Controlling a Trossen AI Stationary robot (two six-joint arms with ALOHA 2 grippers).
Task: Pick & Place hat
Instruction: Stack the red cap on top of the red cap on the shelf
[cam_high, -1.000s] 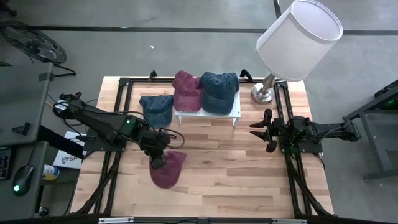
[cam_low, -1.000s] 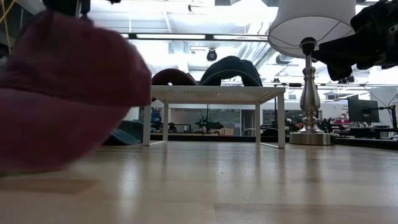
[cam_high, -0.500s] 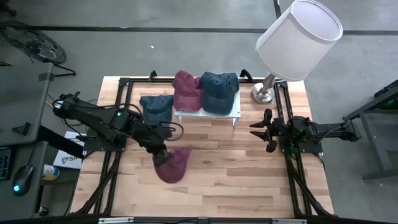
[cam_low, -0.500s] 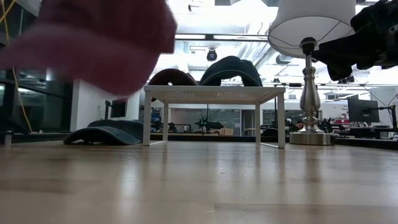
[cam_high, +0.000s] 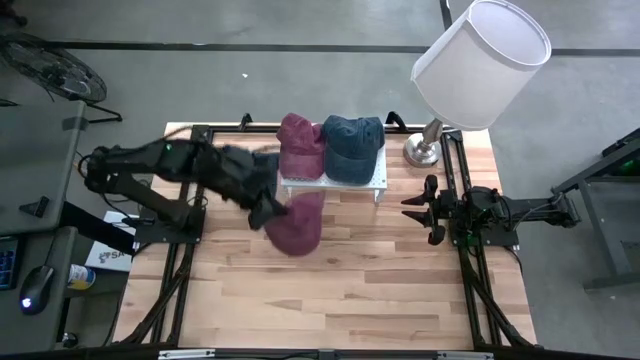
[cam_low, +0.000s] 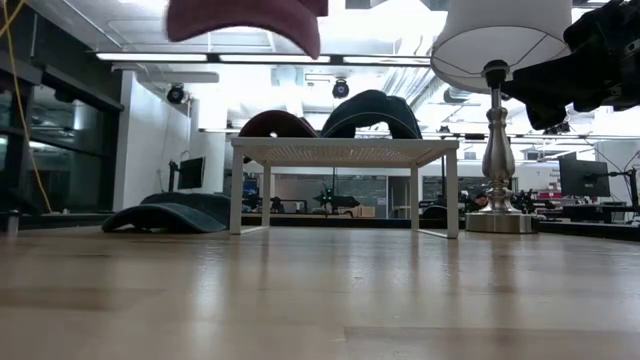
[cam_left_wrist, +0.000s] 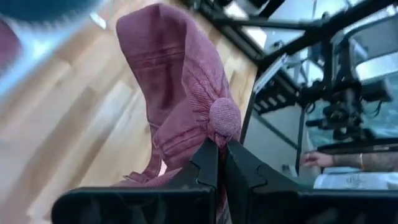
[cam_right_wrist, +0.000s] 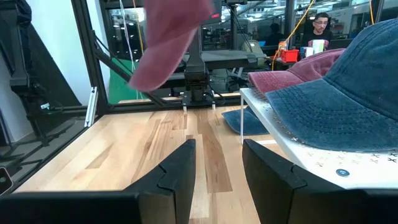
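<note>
My left gripper (cam_high: 266, 212) is shut on a maroon cap (cam_high: 296, 226), held in the air just in front of the white rack's (cam_high: 372, 182) near left corner. The cap shows at the top of the low view (cam_low: 245, 18) and in the left wrist view (cam_left_wrist: 174, 81). On the rack rest another maroon cap (cam_high: 299, 145) and a blue cap (cam_high: 353, 146). A second blue cap (cam_low: 170, 214) lies on the table left of the rack. My right gripper (cam_high: 415, 210) waits open and empty at the table's right side. My left gripper pinches the cap's crown cloth right beside the top button (cam_left_wrist: 224, 118) between its two shut fingers (cam_left_wrist: 208, 163). The cap is lifted clear of the table and hangs slack past the fingertips, its brim end (cam_left_wrist: 152, 28) farthest from the gripper.
A lamp with a big white shade (cam_high: 482, 60) stands at the far right, its metal base (cam_high: 424, 150) beside the rack. Bare wood (cam_high: 360, 280) lies in front of the rack. A person (cam_right_wrist: 320, 25) sits beyond the table.
My left gripper has risen and gone toward the table's far edge and a little right, toward the rack, staying shut on the maroon cap. The cap, which was already held above the table, is now lifted higher and hangs by the rack's front left corner.
</note>
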